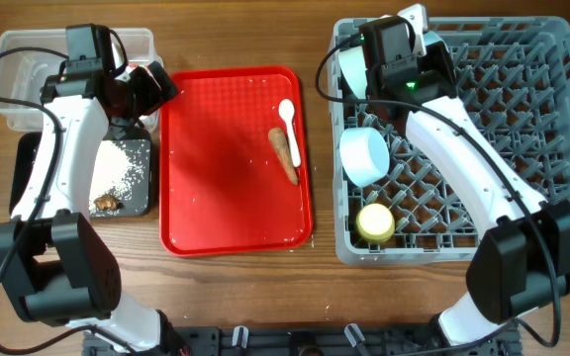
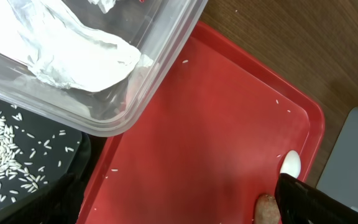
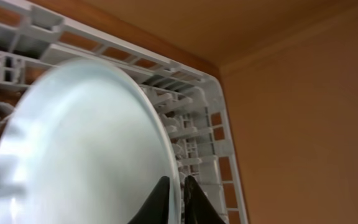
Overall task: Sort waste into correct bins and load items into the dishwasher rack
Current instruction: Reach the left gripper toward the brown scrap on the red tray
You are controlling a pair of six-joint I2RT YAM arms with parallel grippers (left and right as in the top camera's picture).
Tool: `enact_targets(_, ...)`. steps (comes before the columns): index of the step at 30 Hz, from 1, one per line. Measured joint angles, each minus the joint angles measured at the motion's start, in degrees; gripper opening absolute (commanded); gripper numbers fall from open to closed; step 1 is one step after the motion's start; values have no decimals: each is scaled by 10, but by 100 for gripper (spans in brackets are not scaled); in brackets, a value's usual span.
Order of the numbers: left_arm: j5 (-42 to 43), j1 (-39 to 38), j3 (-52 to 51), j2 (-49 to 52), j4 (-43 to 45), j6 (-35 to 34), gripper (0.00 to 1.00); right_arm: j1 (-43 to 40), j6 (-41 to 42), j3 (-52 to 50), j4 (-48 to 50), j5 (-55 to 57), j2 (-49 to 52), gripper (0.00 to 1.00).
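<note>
Plate on edge in the rack

Left tool (image 1: 153, 87), grip unreadable, hovers by the clear plastic rectangular tub (image 1: 8, 44) holding crumpled white tissue (image 2: 82, 57); right tool (image 3: 174, 190) pinches the rim of the glossy pale blue round plate (image 3: 86, 143), upright in the far-left corner of the grey lattice plastic rack (image 1: 562, 59).

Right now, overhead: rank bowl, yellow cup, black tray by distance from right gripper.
1. bowl, left side of the rack, next to the right gripper.
2. yellow cup, rack's near-left corner.
3. black tray, far left, past the red tray.
</note>
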Motion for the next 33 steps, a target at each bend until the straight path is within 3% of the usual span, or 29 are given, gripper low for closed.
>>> enact_targets(7,0,0,0,0,0,0,100,0,0,0,-2,-82,-8,100)
enact_targets(15,0,0,0,0,0,0,100,22,63,0,1,-373,-159,100)
enact_targets(19,0,0,0,0,1,0,100,15,92,0,9,-427,-183,100)
enact_targets(22,0,0,0,0,30,0,100,-23,134,0,-10,-442,-219,100)
enact_targets(26,19,-7,1,0,-16,0,100,-116,164,0,-62,-448,-287,100)
enact_targets(33,7,-174,1,0,33,-36,100,-147,173,1,-79,-496,-268,100)
